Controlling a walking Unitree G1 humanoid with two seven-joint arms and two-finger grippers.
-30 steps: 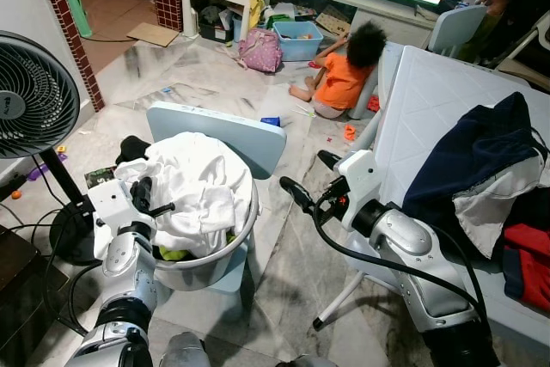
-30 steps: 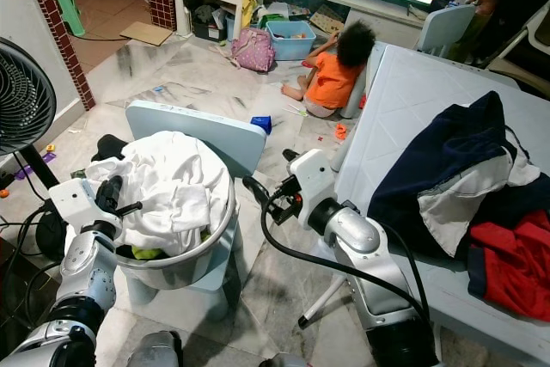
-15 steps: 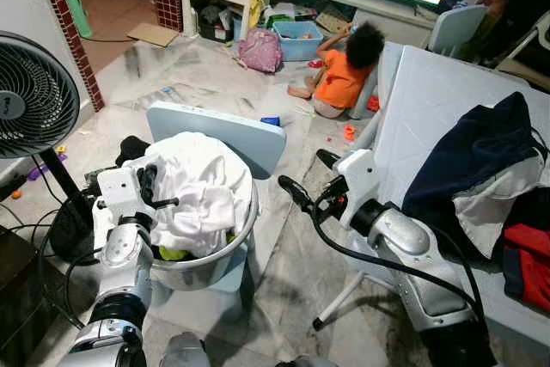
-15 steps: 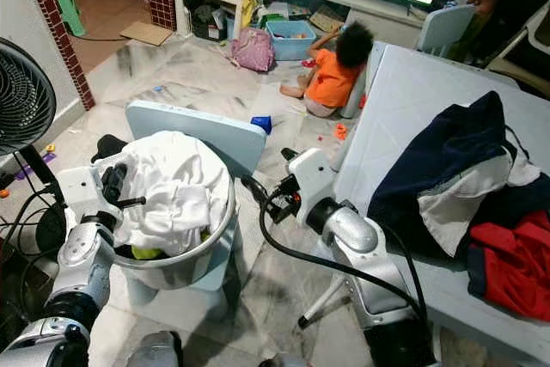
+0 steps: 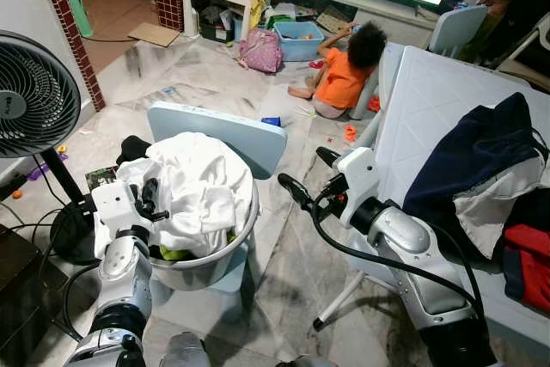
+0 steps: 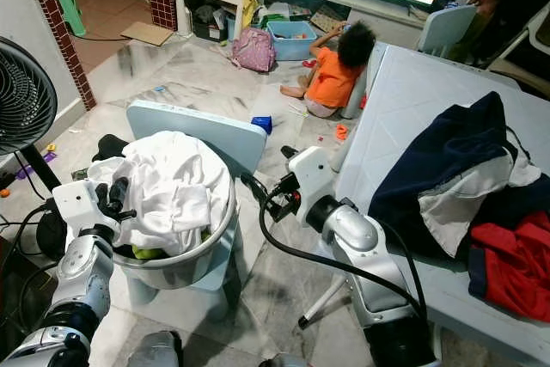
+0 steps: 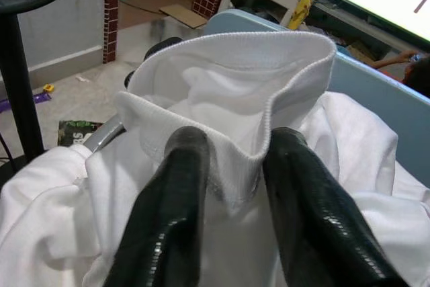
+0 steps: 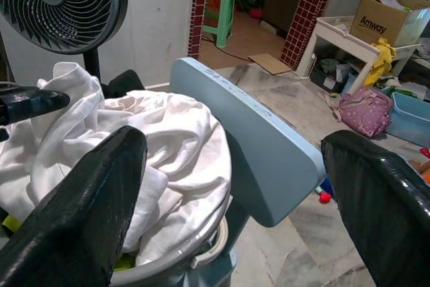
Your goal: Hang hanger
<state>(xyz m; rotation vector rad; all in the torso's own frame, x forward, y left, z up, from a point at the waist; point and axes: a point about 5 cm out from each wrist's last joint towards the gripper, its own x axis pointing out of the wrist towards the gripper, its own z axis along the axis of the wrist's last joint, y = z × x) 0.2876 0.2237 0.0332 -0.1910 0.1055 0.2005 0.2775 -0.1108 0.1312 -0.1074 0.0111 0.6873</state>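
Our arms are silver, with rounded metal segments and dark joints. Each wrist carries a white boxy housing just behind its gripper. The left gripper (image 7: 232,213) has two long, glossy black fingers (image 7: 171,220) with a faint ribbed texture. The right gripper (image 5: 304,176) has the same black fingers, and a thick black cable loops back from it along the forearm.

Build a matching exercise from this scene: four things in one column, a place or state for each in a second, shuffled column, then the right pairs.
Things
1. left gripper
2. right gripper
3. white garment
4. dark blue garment

Places or states
A. lying on the white table
B. heaped in the grey basin
C. open, hovering beside the basin
D. partly open at a ribbed white hem

Pairs: 1-D, 2-C, 3-B, 4-A
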